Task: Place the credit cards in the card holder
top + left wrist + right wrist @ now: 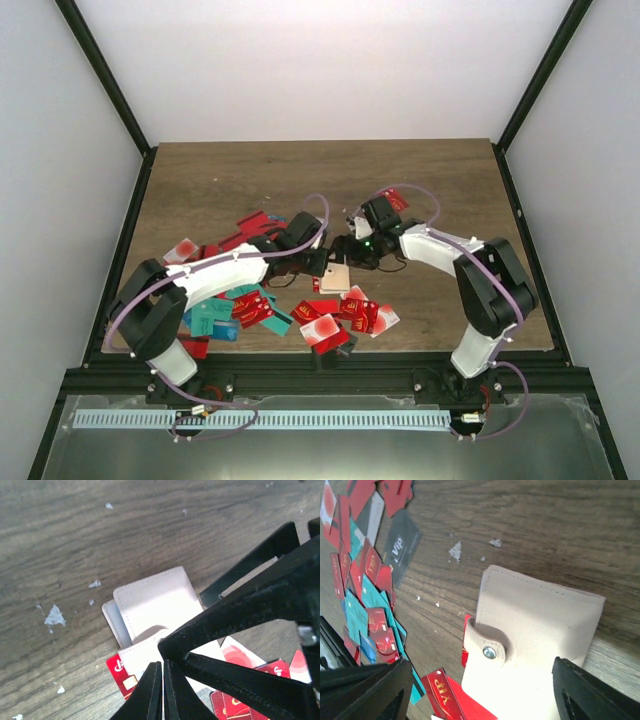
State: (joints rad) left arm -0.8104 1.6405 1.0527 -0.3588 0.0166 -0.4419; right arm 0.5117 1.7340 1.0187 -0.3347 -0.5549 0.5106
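we saw the beige card holder [334,278] lying flat on the wooden table [230,175], near its middle, between the two grippers. from the right wrist view its snap tab [487,645] was fastened over the front, so the holder was closed. a red card [445,692] poked out from under its lower edge. the right gripper [481,680] stood wide open, one finger on each side of the holder, gripping nothing. the left gripper [161,667] had its fingers pressed together, tips in the air well above the table; they did not pinch the holder. the credit cards [250,305] lay scattered in loose heaps on the near side of the table, mostly red, some teal. a black vip card [402,545] lay apart from the holder.
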